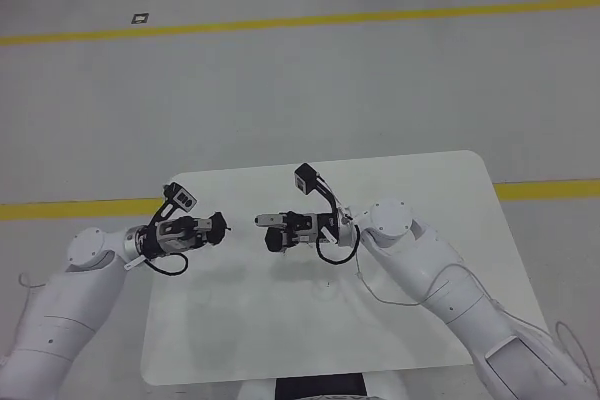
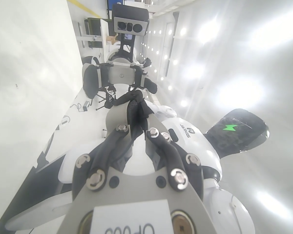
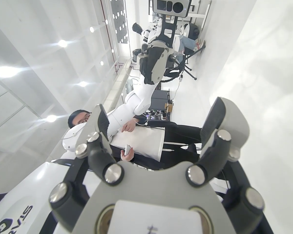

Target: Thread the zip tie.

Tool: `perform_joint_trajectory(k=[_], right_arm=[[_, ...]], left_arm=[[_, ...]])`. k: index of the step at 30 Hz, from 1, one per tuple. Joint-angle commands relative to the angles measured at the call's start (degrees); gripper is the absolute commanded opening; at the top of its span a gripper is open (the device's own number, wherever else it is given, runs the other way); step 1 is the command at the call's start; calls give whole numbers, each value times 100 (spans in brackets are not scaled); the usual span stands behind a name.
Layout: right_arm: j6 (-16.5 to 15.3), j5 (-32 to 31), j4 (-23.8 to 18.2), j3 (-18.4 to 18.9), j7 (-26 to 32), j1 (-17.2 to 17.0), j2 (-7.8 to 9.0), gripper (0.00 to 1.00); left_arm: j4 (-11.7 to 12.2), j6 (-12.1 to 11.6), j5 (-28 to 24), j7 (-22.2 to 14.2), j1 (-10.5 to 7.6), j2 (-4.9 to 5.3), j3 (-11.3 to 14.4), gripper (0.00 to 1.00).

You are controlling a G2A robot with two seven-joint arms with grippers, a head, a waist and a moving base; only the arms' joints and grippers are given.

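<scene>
The left claw (image 2: 137, 116) is seen closed on the zip tie (image 2: 131, 97), a thin dark strip that is pinched between the pads and juts a short way past the fingertips. The right claw (image 3: 158, 113) is held open, its two fingers spread wide with nothing between them. Both claws are raised above the white table (image 1: 430, 200) and turned to face each other, near but apart, with a gap between the tie's tip and the open fingers.

The step in hand is judged to be the set-up for threading: one part of the tie is secured by the left claw, its free tip is presented to the right one, and no loop is formed yet. Which end is the head and which the tail cannot be told, since much of the strip is hidden by the pads.

For the next move, the gap would have to be closed along the line of the strip, so that the tip is brought squarely between the open fingers before they are shut. A fine line-up is called for, as the strip is judged narrow and easily bent; with a slight offset it could be pushed aside rather than caught
</scene>
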Motion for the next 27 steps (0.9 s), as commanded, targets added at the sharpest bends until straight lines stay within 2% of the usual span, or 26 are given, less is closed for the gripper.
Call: perform_joint_trajectory(k=[1, 6, 10, 20, 22, 23, 24, 26, 27], right_arm=[[0, 0, 0, 0, 0, 0, 0, 100], [0, 0, 0, 0, 0, 0, 0, 100], [0, 0, 0, 0, 0, 0, 0, 100], [42, -92, -9, -10, -46, 0, 4, 100], [353, -588, -113, -40, -152, 55, 38, 100], [619, -936, -187, -68, -130, 104, 67, 100], [1118, -1423, -328, -117, -65, 185, 108, 100], [1804, -1964, -534, -247, 270, 275, 158, 100], [2251, -2393, -653, -339, 454, 409, 187, 100]], left_arm=[[-21, -161, 76, 258, 40, -8, -36, 0], [124, -492, 46, 513, 0, 30, -443, 0], [171, -492, 135, 548, -21, 29, -755, 0], [184, -492, 112, 519, -16, 8, -818, 0], [184, -492, 112, 519, -16, 8, -818, 0], [184, -492, 112, 519, -16, 8, -818, 0], [184, -492, 112, 519, -16, 8, -818, 0], [184, -492, 112, 519, -16, 8, -818, 0], [184, -492, 112, 519, -16, 8, -818, 0]])
